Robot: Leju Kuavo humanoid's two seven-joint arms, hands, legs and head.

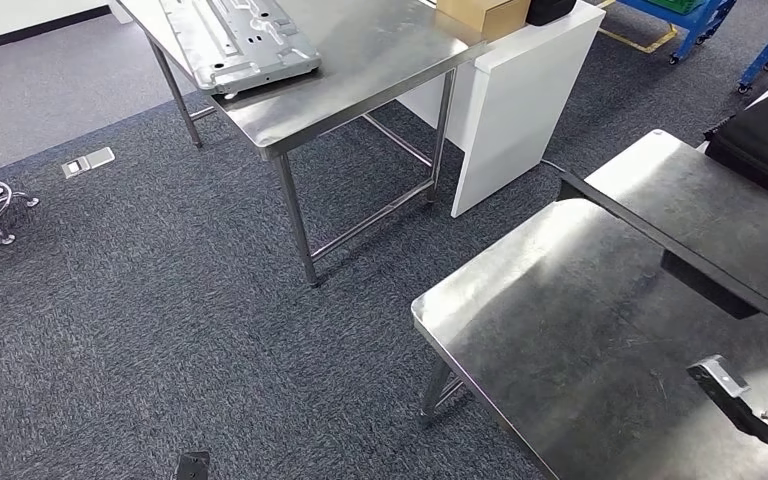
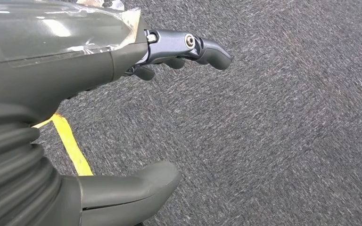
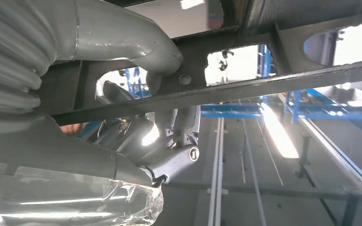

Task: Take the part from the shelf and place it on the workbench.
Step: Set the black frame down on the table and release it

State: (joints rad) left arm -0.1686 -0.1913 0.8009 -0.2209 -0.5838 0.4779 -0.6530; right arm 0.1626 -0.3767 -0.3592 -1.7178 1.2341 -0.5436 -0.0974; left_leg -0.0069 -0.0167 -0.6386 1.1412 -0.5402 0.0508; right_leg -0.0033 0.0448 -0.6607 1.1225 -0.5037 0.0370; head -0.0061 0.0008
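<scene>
A: Part status?
B: Dark part point(image 3: 245, 89) gripped in right hand point(image 3: 169, 108) (thumb over its bar), low over near steel workbench point(image 1: 580, 330).
A: Left hand point(image 2: 136, 108)?
B: Fingers apart, empty, above carpet point(image 2: 273, 141).

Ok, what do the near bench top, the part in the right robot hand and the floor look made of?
Near bench top: apparently brushed stainless steel, with dull streaky reflections. Part gripped by the right robot hand: looks dark and matte, with ribs and cut-outs; material unclear. Floor: blue-grey carpet tiles, looped texture.
</scene>
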